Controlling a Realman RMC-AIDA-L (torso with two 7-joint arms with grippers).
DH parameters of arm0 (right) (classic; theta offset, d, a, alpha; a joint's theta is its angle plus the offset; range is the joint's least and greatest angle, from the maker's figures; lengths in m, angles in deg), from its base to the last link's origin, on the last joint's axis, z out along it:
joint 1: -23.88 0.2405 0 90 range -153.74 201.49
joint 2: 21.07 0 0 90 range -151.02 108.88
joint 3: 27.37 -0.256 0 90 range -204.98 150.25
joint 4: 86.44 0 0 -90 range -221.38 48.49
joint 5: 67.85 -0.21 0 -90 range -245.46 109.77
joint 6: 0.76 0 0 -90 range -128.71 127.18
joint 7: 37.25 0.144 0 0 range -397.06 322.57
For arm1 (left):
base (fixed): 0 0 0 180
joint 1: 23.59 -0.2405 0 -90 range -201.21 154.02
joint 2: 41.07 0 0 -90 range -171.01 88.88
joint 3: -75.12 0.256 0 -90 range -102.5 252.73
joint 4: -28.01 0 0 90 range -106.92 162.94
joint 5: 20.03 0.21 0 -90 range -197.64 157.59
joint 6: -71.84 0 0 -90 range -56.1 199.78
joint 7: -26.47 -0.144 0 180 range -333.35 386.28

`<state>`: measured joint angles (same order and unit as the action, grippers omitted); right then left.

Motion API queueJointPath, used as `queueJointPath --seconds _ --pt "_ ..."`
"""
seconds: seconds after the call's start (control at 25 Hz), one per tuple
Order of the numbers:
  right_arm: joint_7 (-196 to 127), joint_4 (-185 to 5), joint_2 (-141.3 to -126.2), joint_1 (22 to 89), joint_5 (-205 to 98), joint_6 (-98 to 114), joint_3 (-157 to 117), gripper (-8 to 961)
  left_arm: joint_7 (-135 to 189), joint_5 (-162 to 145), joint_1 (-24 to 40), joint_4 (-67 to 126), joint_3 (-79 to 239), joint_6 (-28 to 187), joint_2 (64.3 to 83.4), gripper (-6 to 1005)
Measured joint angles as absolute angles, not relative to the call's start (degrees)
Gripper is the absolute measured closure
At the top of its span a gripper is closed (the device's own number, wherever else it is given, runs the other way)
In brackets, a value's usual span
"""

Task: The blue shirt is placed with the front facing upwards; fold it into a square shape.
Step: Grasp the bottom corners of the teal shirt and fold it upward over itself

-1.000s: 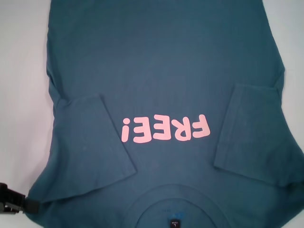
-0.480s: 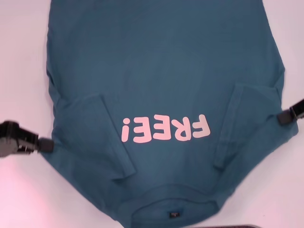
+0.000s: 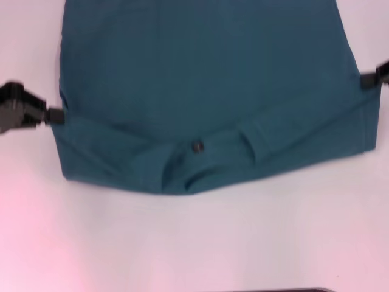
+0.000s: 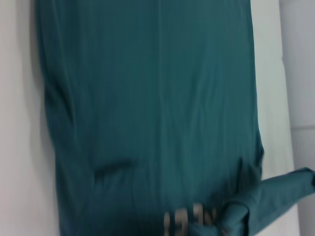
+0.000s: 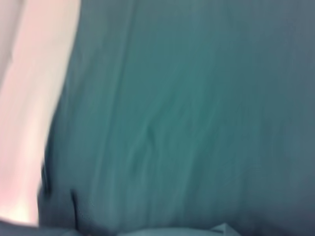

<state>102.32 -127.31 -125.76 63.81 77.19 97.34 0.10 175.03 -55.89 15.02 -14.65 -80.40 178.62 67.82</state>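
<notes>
Collar end of the blue shirt (image 3: 206,91) is held up over the white bench (image 3: 200,243), being folded over, lettering partly visible; sleeves look tucked in, leaving at least one lengthwise fold. My left pincer (image 3: 51,114) and right pincer (image 3: 369,79) each clamp a shirt edge at opposite ends of the fold.

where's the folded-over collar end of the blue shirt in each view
Head view: the folded-over collar end of the blue shirt crosses the picture's middle, between the left gripper and the right gripper.
Left wrist view: the lifted flap at the lower right corner, beside the pink lettering.
Right wrist view: only a pale strip at the bottom edge, too blurred to confirm.
Shared landmark: the white table.
</notes>
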Motion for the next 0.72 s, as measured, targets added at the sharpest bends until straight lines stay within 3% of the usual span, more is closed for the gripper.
queueJointPath --seconds 0.28,0.72 --pt "103.7 -127.5 -125.06 64.8 65.8 88.7 0.1 927 177.4 -56.0 19.8 -15.0 -80.5 168.4 66.65 971" --pt "103.5 -127.2 -129.41 66.6 65.3 71.1 7.5 926 174.5 -58.8 22.5 -14.5 -76.8 151.0 67.2 971"
